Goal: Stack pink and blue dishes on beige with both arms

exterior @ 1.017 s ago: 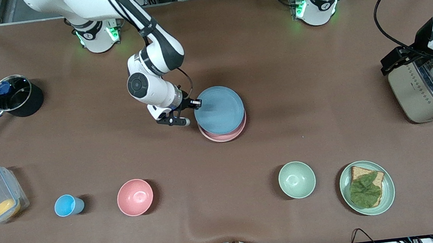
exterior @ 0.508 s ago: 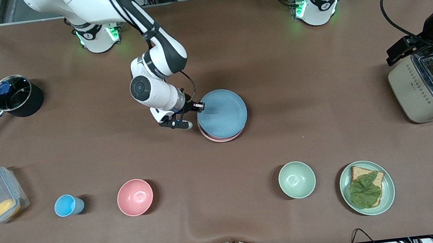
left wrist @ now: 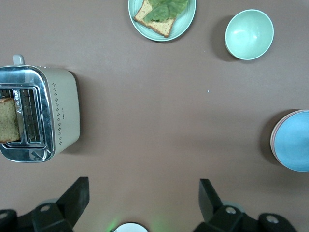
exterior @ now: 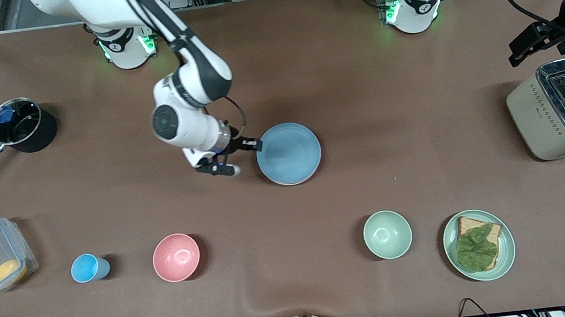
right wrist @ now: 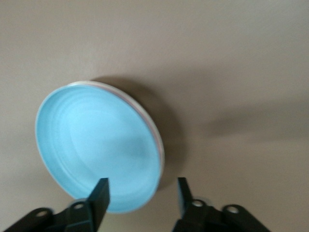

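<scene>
Stack topped by blue plate [exterior: 289, 153] lies just beside the spread right pincer [exterior: 240, 156].

even, bright overhead light across the brown table [exterior: 415, 111], with no glare on its matte surface. soft short shadows fall beside the blue plate [exterior: 288, 153], the bowls and the toaster [exterior: 556, 111]. green indicator glow marks both arm bases. the right wrist view is soft with slight blur; the left wrist view is sharp, with highlights on the toaster's chrome.
</scene>
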`<state>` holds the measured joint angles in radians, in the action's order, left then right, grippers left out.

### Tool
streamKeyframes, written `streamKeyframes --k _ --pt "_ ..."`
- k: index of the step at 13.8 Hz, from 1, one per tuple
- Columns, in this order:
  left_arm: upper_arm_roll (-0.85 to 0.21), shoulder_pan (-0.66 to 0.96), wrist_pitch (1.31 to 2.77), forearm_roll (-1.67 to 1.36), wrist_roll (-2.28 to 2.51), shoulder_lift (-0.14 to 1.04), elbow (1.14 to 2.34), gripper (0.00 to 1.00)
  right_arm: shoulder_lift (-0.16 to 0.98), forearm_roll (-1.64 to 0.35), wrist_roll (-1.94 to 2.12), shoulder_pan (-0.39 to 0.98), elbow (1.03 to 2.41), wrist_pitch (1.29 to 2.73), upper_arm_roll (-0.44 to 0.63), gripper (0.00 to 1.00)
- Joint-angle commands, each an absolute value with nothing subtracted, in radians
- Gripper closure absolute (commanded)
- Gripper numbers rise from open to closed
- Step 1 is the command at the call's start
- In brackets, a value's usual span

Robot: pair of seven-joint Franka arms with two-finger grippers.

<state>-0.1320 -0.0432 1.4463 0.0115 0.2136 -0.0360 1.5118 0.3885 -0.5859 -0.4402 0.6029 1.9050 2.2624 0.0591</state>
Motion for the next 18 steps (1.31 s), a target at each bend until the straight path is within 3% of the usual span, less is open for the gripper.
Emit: streamKeyframes --k 1,4,7,12,14,18 --pt "-0.127 -0.046 1.462 -0.006 0.181 -0.055 1.549 0.00 0.255 -0.487 -0.382 0.502 1.933 2.079 0.101 0.00" --pt "-0.127 -0.046 1.473 -0.008 0.179 -0.058 1.554 0.00 0.181 -0.252 -0.356 0.440 1.934 1.955 0.149 0.00" --pt "-0.127 -0.046 1.477 -0.009 0.169 -0.054 1.552 0.00 0.083 -0.144 -0.267 0.321 1.937 1.807 0.149 0.00" --pt "-0.126 -0.048 1.497 -0.012 0.167 -0.046 1.562 0.00 -0.060 -0.101 0.045 0.099 1.980 1.781 0.150 0.00" --pt "-0.126 -0.048 1.497 -0.012 0.167 -0.046 1.562 0.00 -0.058 -0.071 0.092 0.055 1.910 1.764 0.150 0.00" --pt "-0.124 -0.048 1.503 -0.012 0.166 -0.046 1.559 0.00 -0.006 -0.028 0.017 0.054 1.619 1.597 0.147 0.00"
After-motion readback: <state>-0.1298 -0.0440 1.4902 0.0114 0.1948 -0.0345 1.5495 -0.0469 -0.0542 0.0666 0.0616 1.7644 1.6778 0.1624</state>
